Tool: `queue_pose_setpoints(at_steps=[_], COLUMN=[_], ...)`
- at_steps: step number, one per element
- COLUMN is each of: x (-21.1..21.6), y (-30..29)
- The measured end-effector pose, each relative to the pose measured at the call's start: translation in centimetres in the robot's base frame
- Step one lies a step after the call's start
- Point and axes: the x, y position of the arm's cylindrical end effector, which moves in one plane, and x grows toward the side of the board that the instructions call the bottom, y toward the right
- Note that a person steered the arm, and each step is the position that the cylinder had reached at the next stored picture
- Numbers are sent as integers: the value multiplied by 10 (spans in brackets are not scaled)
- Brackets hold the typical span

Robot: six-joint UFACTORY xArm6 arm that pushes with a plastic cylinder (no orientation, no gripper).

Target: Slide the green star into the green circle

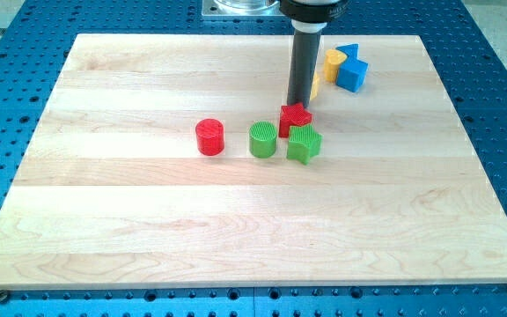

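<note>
The green star (304, 143) sits near the middle of the wooden board (148, 229), just to the view's right of the green circle (263, 139). The two look almost touching, though a thin gap may remain. A red star (295, 116) rests against the green star's upper edge, toward the view's top. A red circle (209, 137) stands apart to the view's left of the green circle. Near the view's top right, a yellow block (334, 62) and two blue blocks (351, 69) cluster together; their shapes are hard to make out.

The arm has no jaws at all, only a dark rod (304, 66), so nothing is held or clamped. The tip (298, 105) comes down just behind the red star, on its top side, and appears to touch it or nearly so.

The task looks close to done, with only a short push toward the view's left likely needed. The risk lies in the tip's position. From there, a push toward the view's bottom would drive the red star into the green star and send it down the board, past the green circle, not into it. A push against a star point could also spin the green star away. A hard shove could knock the green circle toward the red circle.
</note>
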Motion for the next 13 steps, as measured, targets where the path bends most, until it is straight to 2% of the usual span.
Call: queue_pose_setpoints(at_steps=[1,2,3,4,6,7,8,13], x=[-13,-6,67,75,63,64,88,93], y=[7,54,56,-7,34,32,76,76])
